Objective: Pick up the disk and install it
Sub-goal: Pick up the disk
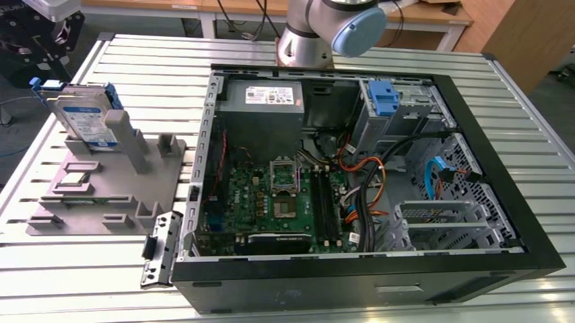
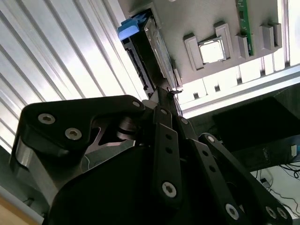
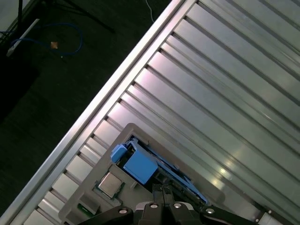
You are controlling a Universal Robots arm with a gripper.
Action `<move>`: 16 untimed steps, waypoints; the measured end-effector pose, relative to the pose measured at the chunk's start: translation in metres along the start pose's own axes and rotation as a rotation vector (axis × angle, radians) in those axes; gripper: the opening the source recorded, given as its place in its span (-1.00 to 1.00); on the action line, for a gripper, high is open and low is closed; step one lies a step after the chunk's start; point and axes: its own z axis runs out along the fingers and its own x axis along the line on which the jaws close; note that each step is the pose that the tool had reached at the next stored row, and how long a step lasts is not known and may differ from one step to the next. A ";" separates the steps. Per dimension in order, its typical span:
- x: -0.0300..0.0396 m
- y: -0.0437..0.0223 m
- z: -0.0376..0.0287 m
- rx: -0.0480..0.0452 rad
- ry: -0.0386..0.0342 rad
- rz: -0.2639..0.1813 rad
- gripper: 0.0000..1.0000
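**A:** Where is the disk?

**B:** It's in the upper left of the exterior view. The disk [image 1: 85, 121] stands on edge in a slot at the far end of the grey fixture tray [image 1: 99, 208], with its white-and-blue label facing the camera and blue rails along its sides. The tray lies on the slatted aluminium table [image 1: 90, 282].

**A:** How close is it to the computer case?

**B:** Well apart. The open computer case [image 1: 503, 202] fills the middle and right of that view. Inside it, the green motherboard [image 1: 269, 202] is at lower centre, the grey power supply [image 1: 269, 97] at the top, and an upright blue latch [image 1: 384, 101] in the upper right. The arm [image 1: 324, 30] rises behind the case at top centre.

**A:** And the gripper?

**B:** In the second wrist view the gripper [image 2: 167, 91] has its tips just beside the disk's [image 2: 140, 56] dark upper edge. In the first wrist view the gripper [image 3: 161, 190] sits right over the disk's [image 3: 140, 166] blue rail end.

**A:** Wide or narrow?

**B:** Narrow. The two fingers are drawn together with only a thin seam between them. I cannot tell whether they touch the disk.

**A:** Anything else on the tray?

**B:** A square processor chip [image 2: 211, 50] sits in its own pocket near the disk. A green memory stick [image 2: 243, 23] lies beside that pocket.
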 end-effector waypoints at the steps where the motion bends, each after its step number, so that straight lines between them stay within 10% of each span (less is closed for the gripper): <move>1: 0.0000 0.0000 0.0000 -0.0003 0.0003 -0.007 -0.80; 16: 0.0000 0.0000 0.0000 -0.0025 0.0034 -0.078 -0.80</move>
